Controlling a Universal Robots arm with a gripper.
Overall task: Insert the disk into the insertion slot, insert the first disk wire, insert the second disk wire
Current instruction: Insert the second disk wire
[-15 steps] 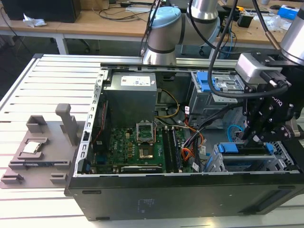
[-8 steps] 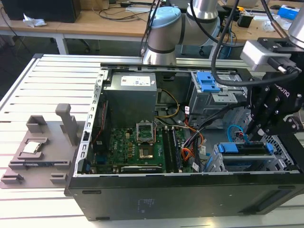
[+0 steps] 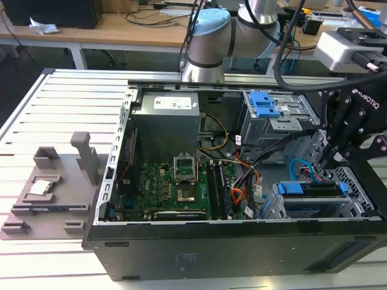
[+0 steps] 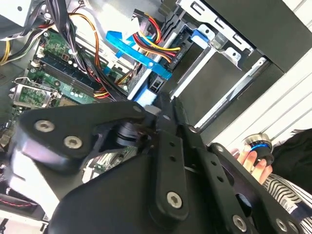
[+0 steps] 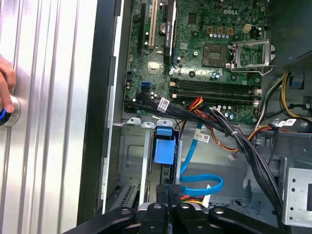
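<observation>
The disk (image 3: 314, 197) in its blue carrier (image 5: 164, 146) sits inside the insertion slot (image 3: 358, 181), the grey perforated cage at the exterior view's right. My gripper (image 3: 331, 162) hangs just over the disk's back end, with its fingers (image 5: 168, 191) slightly apart and closing. The second disk wire (image 5: 201, 183), a light blue flat cable, loops beside the fingertips (image 4: 165, 103) and ends in a dark plug (image 4: 156, 84) at the disk. The first disk wire (image 4: 152, 41), a red bundle, reaches the disk beside it. I cannot tell whether the fingers hold a plug.
A larger grey drive box with a blue latch (image 3: 263, 104) stands behind the cage. Thick black cables (image 5: 229, 127) and orange wires cross beside the motherboard (image 3: 175, 187). A person's hand (image 4: 251, 161) rests on a blue-ringed button (image 5: 4, 111) outside the case.
</observation>
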